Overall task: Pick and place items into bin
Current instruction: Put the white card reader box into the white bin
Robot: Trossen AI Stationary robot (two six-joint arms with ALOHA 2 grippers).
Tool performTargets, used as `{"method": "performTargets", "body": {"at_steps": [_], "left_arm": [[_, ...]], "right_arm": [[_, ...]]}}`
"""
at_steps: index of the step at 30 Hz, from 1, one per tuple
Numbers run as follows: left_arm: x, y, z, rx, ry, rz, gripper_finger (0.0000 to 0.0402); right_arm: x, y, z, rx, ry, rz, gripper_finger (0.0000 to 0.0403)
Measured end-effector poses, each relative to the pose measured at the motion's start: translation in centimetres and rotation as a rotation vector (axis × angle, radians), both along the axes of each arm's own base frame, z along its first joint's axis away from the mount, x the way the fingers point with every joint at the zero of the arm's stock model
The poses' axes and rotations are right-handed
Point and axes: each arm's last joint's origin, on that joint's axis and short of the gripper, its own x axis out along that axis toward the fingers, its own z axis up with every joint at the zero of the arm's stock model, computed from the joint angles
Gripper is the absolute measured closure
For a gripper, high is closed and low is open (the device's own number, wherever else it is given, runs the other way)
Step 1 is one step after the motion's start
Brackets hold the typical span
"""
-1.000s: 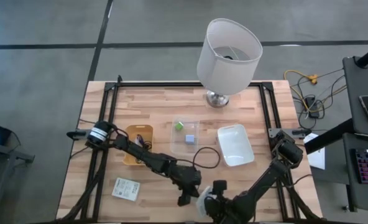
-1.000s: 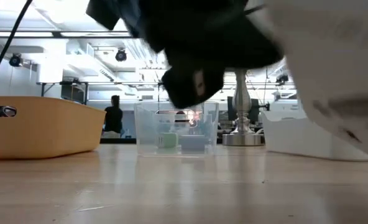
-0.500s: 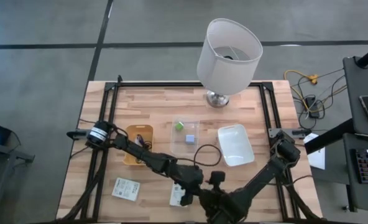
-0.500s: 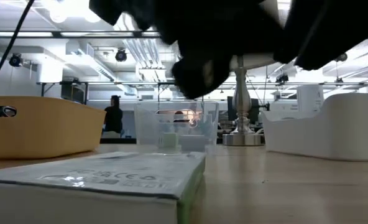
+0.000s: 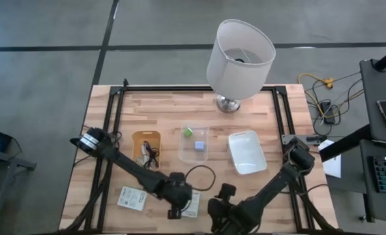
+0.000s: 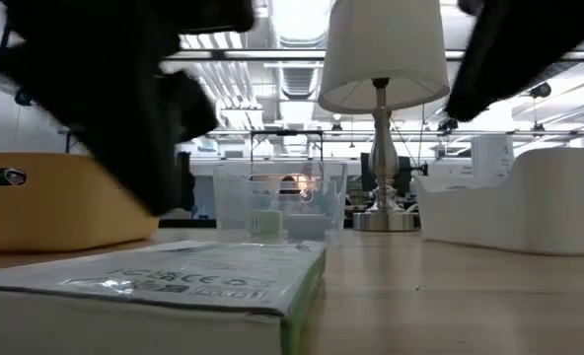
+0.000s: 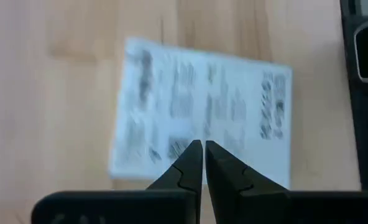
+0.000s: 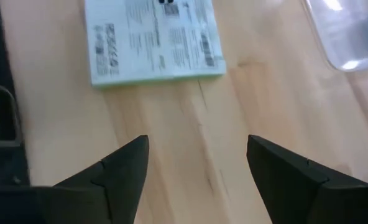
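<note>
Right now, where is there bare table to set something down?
Free: the back-left stretch behind the yellow tray, and the strip between lamp base and white bin. Crowded: the front edge, where both packets, the left gripper and the right gripper sit.

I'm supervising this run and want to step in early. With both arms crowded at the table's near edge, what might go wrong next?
1. The left end effector is shut just above a flat packet; it may push the packet rather than grip it.
2. The right end effector, open, hangs close beside the left arm, so they may collide.
3. The black cable loops near the left arm and may snag.
</note>
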Motion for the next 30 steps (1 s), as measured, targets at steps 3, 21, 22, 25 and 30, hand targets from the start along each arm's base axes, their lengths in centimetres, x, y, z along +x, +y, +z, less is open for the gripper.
{"method": "performTargets", "body": {"at_steps": [3, 21, 22, 25, 30], "left_arm": [[-1.5, -0.3, -0.5, -0.032, 0.036, 0.081, 0.0398], [-4.2, -0.8, -5.3, -0.187, -0.03, 0.244, 0.0398], [-4.3, -0.7, -5.4, -0.187, -0.028, 0.247, 0.0398], [-4.4, -0.6, -5.7, -0.214, -0.046, 0.26, 0.0398], [-4.2, -0.6, -5.8, -0.241, -0.073, 0.285, 0.0398]], "right_arm": [[0.8, -0.4, -0.1, 0.023, -0.033, -0.002, 0.0154], [4.3, -2.2, -2.0, 0.224, -0.165, 0.011, 0.0168], [4.3, -2.4, -2.3, 0.243, -0.161, -0.002, 0.0168], [4.2, -3.1, -3.2, 0.278, -0.147, -0.092, 0.0174], [4.0, -3.5, -3.8, 0.324, -0.141, -0.178, 0.021]]}}
